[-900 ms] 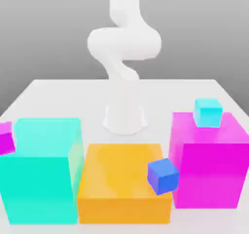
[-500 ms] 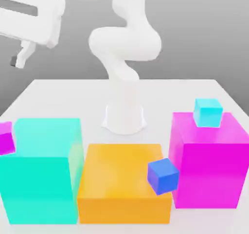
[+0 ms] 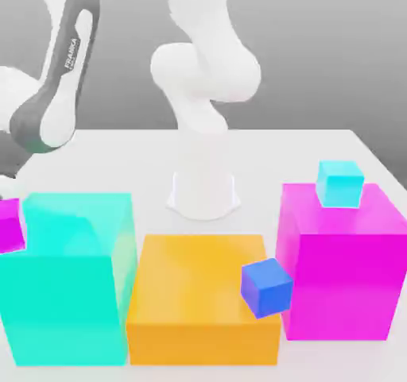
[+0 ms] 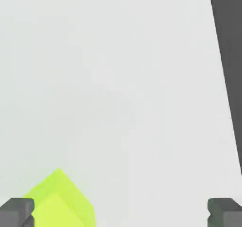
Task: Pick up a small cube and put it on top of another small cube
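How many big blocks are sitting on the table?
3, in a row: the big teal block at the exterior view's left, the big orange block in the middle, the big magenta block at the right. Others may be hidden.

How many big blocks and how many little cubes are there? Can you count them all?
Big blocks: 3, teal, orange, magenta
Little cubes: 4, magenta, blue, cyan, yellow-green
Total: 7

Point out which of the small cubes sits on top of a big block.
The small cyan cube: it rests on the big magenta block. The small blue cube is on top of the orange block, the small magenta cube on top of the teal block.
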`<action>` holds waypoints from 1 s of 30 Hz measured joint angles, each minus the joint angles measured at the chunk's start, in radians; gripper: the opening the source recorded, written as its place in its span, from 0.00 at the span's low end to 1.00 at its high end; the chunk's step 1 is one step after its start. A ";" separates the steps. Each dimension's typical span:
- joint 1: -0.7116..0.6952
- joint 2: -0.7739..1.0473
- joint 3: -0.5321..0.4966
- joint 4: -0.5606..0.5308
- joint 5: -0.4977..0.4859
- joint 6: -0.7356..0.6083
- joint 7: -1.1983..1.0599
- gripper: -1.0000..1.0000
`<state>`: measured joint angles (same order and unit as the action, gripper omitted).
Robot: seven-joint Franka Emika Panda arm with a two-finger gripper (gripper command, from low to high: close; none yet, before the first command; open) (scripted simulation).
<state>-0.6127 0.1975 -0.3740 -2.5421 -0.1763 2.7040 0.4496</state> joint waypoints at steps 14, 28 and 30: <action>-0.096 0.085 0.138 -0.105 0.461 0.210 0.284 0.50; -0.091 -0.029 0.102 -0.130 0.324 0.128 0.386 0.00; -0.079 -0.084 0.089 -0.126 0.251 0.075 0.414 0.00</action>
<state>-0.6919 0.1136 -0.2854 -2.6679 0.0742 2.7786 0.8640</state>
